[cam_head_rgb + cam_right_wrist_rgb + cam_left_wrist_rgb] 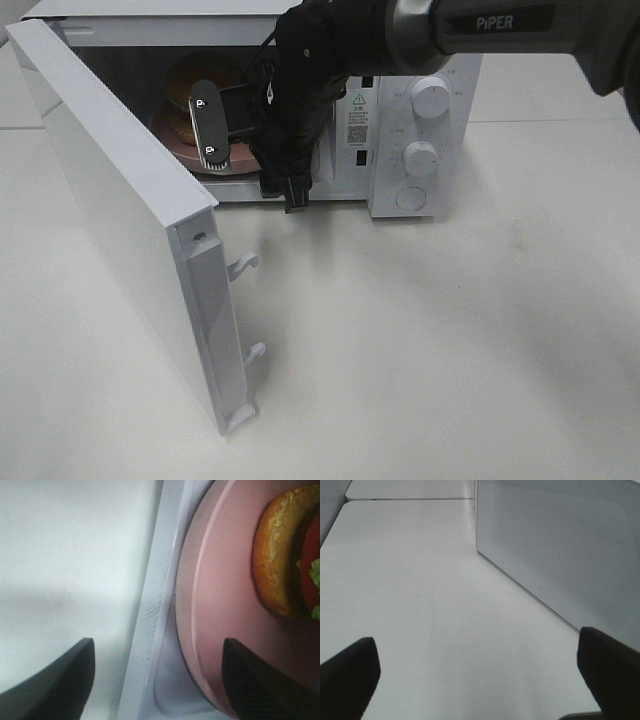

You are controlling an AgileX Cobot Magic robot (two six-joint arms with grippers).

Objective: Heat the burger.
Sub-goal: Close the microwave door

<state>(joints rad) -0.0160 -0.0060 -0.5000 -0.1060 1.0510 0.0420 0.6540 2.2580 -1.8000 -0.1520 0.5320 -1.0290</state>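
The burger (280,555) sits on its plate (220,605) inside the microwave (420,150), the right pincer (155,680) spread astride the plate's rim and holding nothing, so loading looks done; next that arm should back out and the open door (120,200) be shut.

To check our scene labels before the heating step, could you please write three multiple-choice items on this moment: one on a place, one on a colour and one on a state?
1. Where is the burger?
A. on the table
B. inside the microwave
C. held in a gripper

2. What colour is the plate under it?
A. pink
B. blue
C. black

3. How is the microwave's door?
A. shut
B. swung open
C. taken off

Answers:
1 B, it sits in the cavity.
2 A, the rim beside the bun shows pink.
3 B, the door stands out from the front.
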